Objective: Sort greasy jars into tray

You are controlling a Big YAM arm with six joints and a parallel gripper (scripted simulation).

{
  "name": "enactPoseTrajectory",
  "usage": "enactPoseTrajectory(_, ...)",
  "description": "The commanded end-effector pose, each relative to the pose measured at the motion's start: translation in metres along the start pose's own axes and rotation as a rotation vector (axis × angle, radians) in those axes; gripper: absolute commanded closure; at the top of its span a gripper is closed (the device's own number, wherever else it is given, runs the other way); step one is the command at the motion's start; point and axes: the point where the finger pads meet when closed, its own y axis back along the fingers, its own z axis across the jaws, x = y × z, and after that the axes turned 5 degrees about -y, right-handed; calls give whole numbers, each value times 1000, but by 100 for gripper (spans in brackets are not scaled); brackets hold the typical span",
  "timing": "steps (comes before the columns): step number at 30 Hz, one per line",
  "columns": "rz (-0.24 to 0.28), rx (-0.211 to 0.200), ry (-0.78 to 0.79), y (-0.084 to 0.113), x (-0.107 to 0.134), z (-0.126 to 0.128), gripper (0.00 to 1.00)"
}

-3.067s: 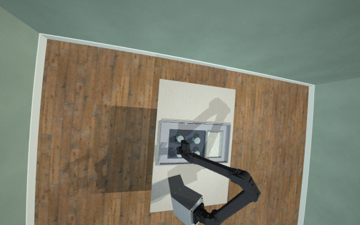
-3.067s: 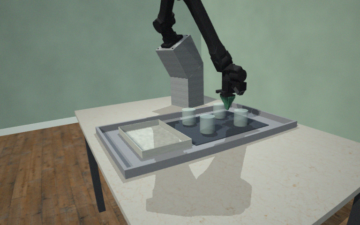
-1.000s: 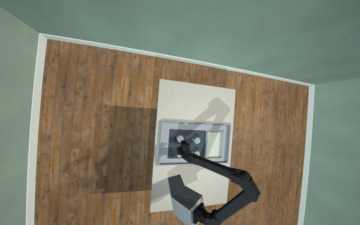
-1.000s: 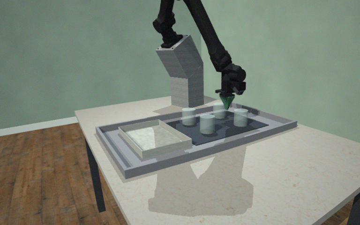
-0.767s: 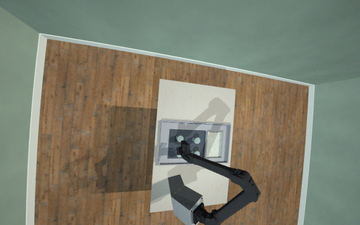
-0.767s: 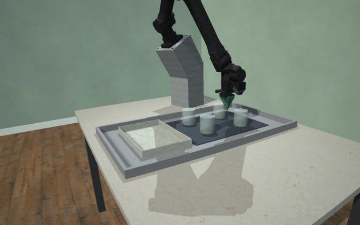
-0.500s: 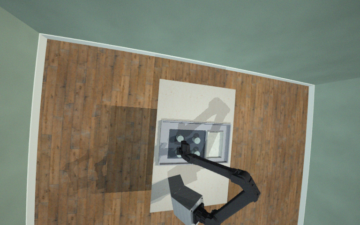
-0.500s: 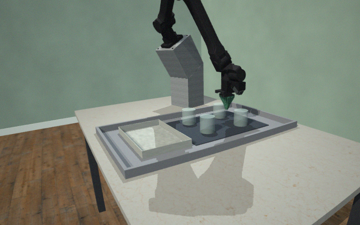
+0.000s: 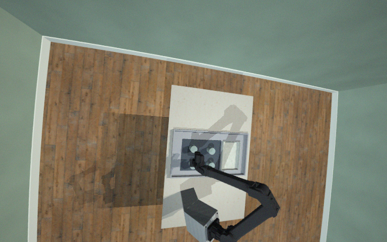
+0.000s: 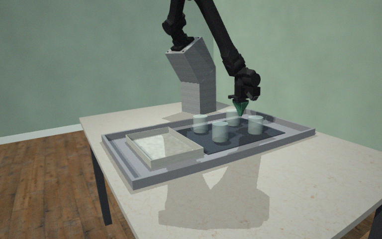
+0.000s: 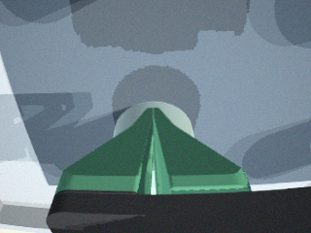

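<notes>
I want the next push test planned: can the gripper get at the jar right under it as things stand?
Probably yes. The gripper, shut and empty, hangs just above and beside the far jar, with nothing between them; the neighbouring jar stands apart.

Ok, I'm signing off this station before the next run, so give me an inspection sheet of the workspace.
Surface: pale table top carrying a grey rimmed steel tray base.
Job's things: four jars mouth down on the dark mat; tray beside it holds no jar.
Clutter: nothing seen.
Grippers: gripper shut, holding nothing, its tip low among the jars beside the rear one.
Cables: nothing seen.
Surroundings: wood floor, green walls, grey arm pedestal.
</notes>
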Motion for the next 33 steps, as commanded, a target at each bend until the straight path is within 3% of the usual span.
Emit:
enactPoseTrajectory(1, -3, -2, -4, -2, 2, -4, 100)
enactPoseTrajectory(33, -3, -2, -4, -2, 5, -5, 100)
